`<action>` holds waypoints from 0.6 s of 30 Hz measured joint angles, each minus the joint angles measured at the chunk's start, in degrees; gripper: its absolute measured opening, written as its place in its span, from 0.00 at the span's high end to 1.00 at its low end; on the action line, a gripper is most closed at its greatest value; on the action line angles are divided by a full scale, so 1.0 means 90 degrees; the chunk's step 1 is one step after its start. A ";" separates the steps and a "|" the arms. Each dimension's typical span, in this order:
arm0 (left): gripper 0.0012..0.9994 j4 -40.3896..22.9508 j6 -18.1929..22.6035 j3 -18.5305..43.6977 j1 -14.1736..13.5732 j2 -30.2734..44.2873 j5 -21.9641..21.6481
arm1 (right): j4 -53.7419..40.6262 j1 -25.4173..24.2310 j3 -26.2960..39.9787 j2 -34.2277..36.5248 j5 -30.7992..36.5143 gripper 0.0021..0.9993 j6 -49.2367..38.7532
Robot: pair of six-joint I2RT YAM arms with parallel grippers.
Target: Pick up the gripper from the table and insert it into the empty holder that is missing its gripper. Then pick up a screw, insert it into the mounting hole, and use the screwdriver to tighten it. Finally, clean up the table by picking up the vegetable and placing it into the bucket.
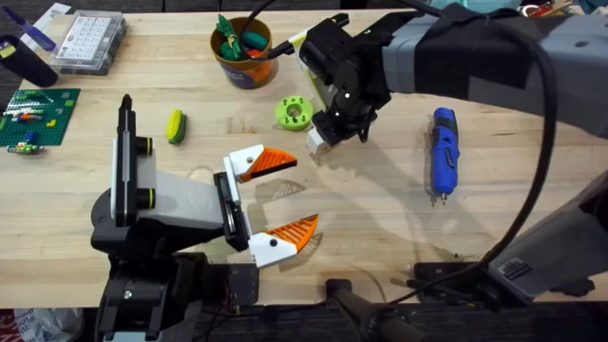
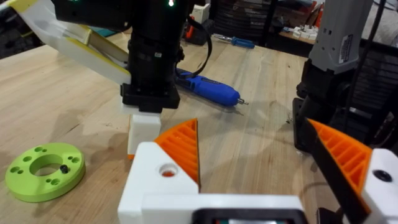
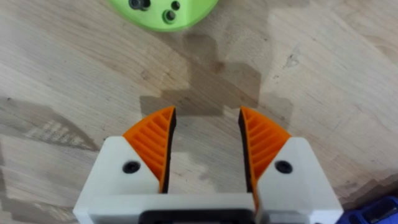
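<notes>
Currently right gripper (image 3: 204, 152) spread, empty, low over bare table (image 1: 380, 199) beside green disc (image 1: 294, 112); left gripper (image 1: 285, 199) spread near front edge. Screwdriver (image 1: 443, 152) lies toward right edge: approach along its body, pinch mid-barrel.

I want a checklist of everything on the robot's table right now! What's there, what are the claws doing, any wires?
Surface: wooden table, bare wood between the grippers.
Job's things: blue screwdriver lying flat to the right; yellow vegetable lying on the wood to the left; orange bucket at the back, toys already inside.
Clutter: lime-green disc with holes; clear compartment box and green baseplate at the far left.
Grippers: left gripper wide open, holding nothing; right gripper open, pointing down at the wood beside the disc, empty.
Cables: black cable looping along the right arm.
Surroundings: shelves and tools behind the table in the left wrist view.
</notes>
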 joint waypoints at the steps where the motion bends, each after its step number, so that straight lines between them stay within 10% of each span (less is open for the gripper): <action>1: 0.01 0.0013 -0.0001 0.0000 0.0000 0.0007 0.0000 | -0.0012 -0.0001 -0.0001 0.0000 -0.0002 0.43 -0.0002; 18: 0.01 0.0015 0.0000 0.0000 0.0000 0.0006 0.0000 | -0.0738 -0.0006 -0.0008 -0.1208 0.0034 0.43 0.0001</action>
